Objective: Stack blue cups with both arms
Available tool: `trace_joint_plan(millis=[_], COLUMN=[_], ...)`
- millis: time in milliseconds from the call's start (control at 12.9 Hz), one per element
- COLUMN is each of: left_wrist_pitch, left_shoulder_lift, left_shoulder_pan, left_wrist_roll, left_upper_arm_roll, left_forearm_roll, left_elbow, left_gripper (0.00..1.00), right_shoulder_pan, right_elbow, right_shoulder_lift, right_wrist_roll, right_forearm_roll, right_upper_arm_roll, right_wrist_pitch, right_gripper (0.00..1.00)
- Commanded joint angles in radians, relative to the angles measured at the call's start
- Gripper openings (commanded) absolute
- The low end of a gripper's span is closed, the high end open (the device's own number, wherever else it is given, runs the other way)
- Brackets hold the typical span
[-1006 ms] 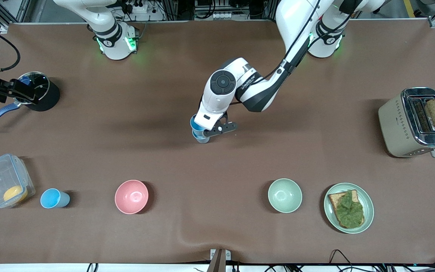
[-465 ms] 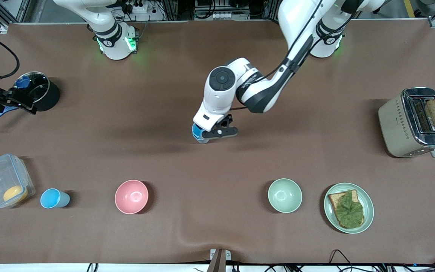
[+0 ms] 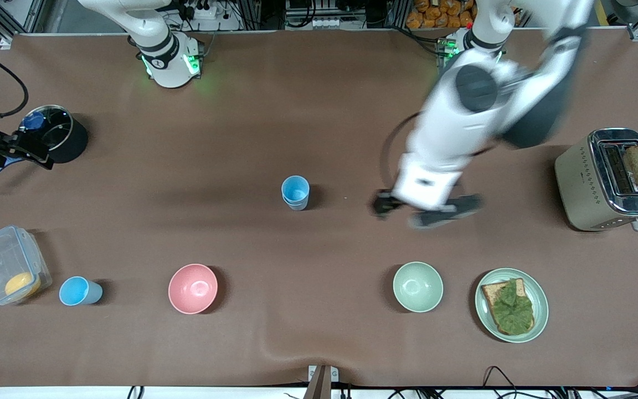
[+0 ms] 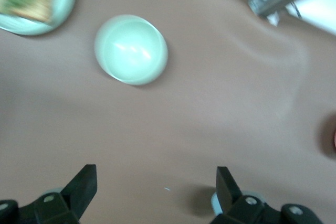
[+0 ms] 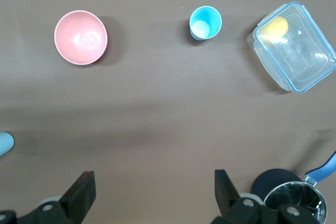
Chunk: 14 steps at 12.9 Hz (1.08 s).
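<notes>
Two light-blue cups stand nested as one stack (image 3: 296,193) at the table's middle. A sliver of the stack shows by one finger in the left wrist view (image 4: 215,201) and at the edge of the right wrist view (image 5: 4,144). A third blue cup (image 3: 80,291) (image 5: 205,23) stands upright between the clear box and the pink bowl. My left gripper (image 3: 414,213) (image 4: 156,187) is open and empty, blurred, above bare table between the stack and the toaster. My right gripper (image 3: 22,148) (image 5: 155,190) is open and empty, above the pot's handle.
A pink bowl (image 3: 193,288) and a pale green bowl (image 3: 417,286) sit near the front camera. A plate with toast and lettuce (image 3: 512,305) lies beside the green bowl. A toaster (image 3: 610,178), a dark pot (image 3: 58,133) and a clear lidded box (image 3: 6,265) stand near the table's ends.
My left gripper lowered its cup into the other cup, let go, and swung away toward the left arm's end. The right gripper shifted only slightly by the pot.
</notes>
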Motion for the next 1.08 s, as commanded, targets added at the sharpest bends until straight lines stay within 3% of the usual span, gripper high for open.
trace_joint_plan(millis=[0,232,465,852,1006], left_wrist_pitch=[-0.073,-0.209,-0.277,-0.293,-0.294], left_shoulder_lift=[-0.086,-0.165,-0.208,-0.258,-0.301], left_shoulder_pan=[0.116,0.265,0.343,0.348,0.347], left_wrist_roll=[0.208,0.470,0.628,0.667,0.682], left_upper_arm_roll=[-0.008,-0.013,-0.010,-0.007,-0.004], left_forearm_roll=[-0.009,-0.009,-0.009,-0.018,-0.021], left_elbow=[-0.043,-0.043,-0.042,-0.046,-0.097], left_gripper=[1.00,1.00,1.00,1.00,1.00], right_shoulder_pan=[-0.011,-0.010,-0.005,-0.008,-0.008], right_elbow=[0.020,0.020,0.020,0.019,0.016], right_shoulder_lift=[0.011,0.011,0.011,0.013,0.013], right_wrist_roll=[-0.011,-0.010,-0.005,-0.005,-0.004], right_forearm_roll=[-0.009,-0.009,-0.008,-0.008,-0.008], right_upper_arm_roll=[0.012,0.014,0.014,0.014,0.014], right_wrist_pitch=[-0.002,-0.002,-0.005,-0.008,-0.011], right_gripper=[1.00,1.00,1.00,1.00,1.00])
